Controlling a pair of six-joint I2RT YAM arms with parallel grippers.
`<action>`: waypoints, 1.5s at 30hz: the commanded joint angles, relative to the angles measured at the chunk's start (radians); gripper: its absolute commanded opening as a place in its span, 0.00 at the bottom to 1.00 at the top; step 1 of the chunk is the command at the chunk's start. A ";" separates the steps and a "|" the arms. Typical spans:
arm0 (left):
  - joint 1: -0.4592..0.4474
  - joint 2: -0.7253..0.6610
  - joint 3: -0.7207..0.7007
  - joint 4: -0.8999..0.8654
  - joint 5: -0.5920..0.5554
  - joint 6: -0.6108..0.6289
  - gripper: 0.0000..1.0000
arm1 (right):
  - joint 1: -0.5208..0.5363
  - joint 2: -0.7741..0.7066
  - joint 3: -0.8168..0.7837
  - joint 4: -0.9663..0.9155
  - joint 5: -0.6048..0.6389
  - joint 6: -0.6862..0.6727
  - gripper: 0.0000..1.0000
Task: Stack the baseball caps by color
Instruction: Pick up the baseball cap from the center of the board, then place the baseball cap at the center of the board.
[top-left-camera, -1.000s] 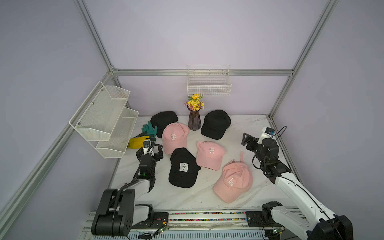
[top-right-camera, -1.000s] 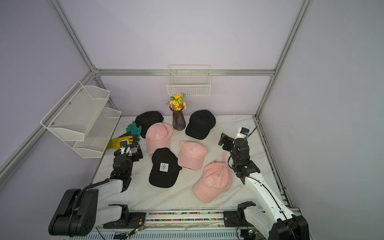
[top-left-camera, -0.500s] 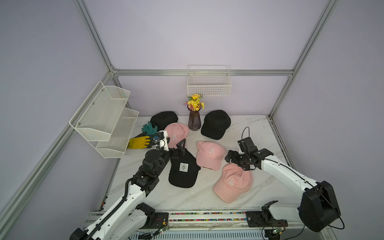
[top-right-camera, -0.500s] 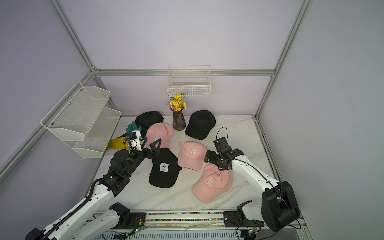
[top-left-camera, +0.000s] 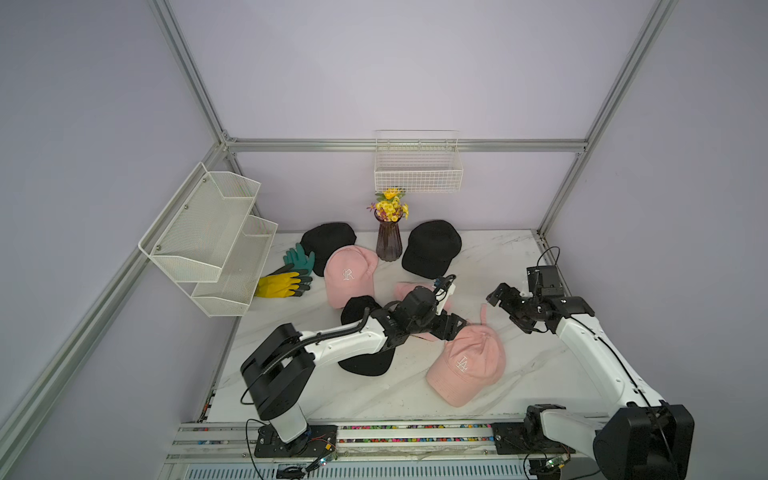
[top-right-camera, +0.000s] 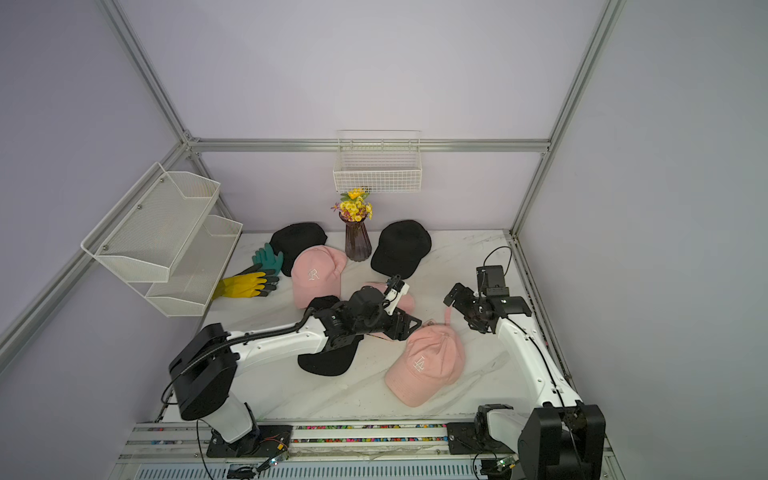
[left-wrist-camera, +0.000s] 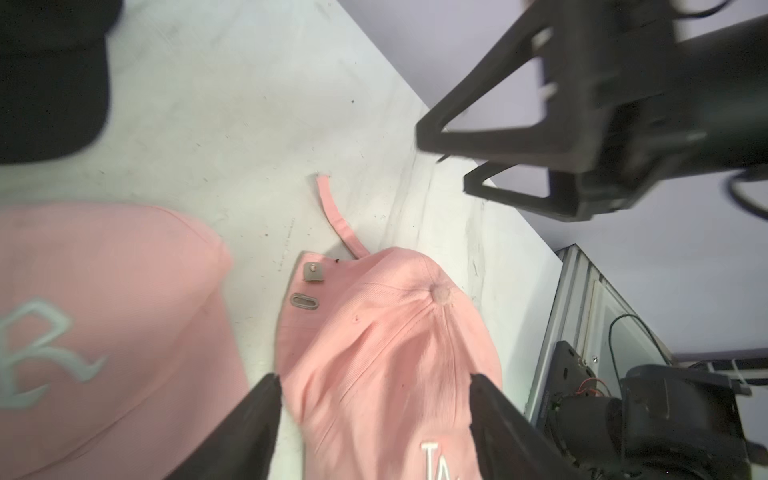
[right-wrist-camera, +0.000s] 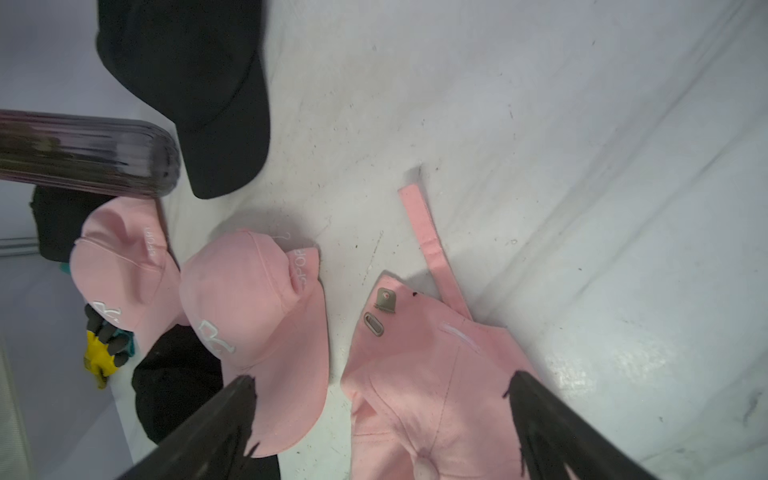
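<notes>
Three pink baseball caps lie on the marble table: one at the back (top-left-camera: 349, 274), a middle one (top-left-camera: 409, 289) mostly under my left arm, and the lettered front one (top-left-camera: 467, 365) (top-right-camera: 424, 363). Two black caps (top-left-camera: 328, 241) (top-left-camera: 432, 249) lie at the back. A third black cap (top-left-camera: 365, 361) lies under my left arm, its top hidden. My left gripper (top-left-camera: 451, 326) (left-wrist-camera: 374, 380) hangs over the rear of the front pink cap (left-wrist-camera: 386, 345), jaws apart on either side of its crown. My right gripper (top-left-camera: 509, 309) (right-wrist-camera: 380, 384) is open, just right of that cap's loose strap (right-wrist-camera: 432, 249).
A purple vase of yellow flowers (top-left-camera: 388, 241) stands between the back caps. Teal gloves (top-left-camera: 299, 257) and yellow gloves (top-left-camera: 278, 284) lie at the left, under white mesh shelves (top-left-camera: 212, 241). A wire basket (top-left-camera: 417, 174) hangs on the back wall.
My left arm has swung right, across the black cap and the middle pink cap, to the front pink cap. My right gripper has drawn back to the right, off that cap.
</notes>
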 joint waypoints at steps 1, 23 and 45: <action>-0.003 0.103 0.114 -0.055 0.133 0.086 0.61 | -0.026 -0.068 0.020 -0.068 -0.048 0.003 0.97; -0.002 0.363 0.282 0.115 -0.088 0.111 0.00 | -0.029 -0.126 0.216 -0.183 -0.083 0.030 0.98; 0.014 0.559 0.562 -0.013 -0.491 -0.637 0.00 | -0.032 -0.123 0.241 -0.263 0.074 0.111 0.97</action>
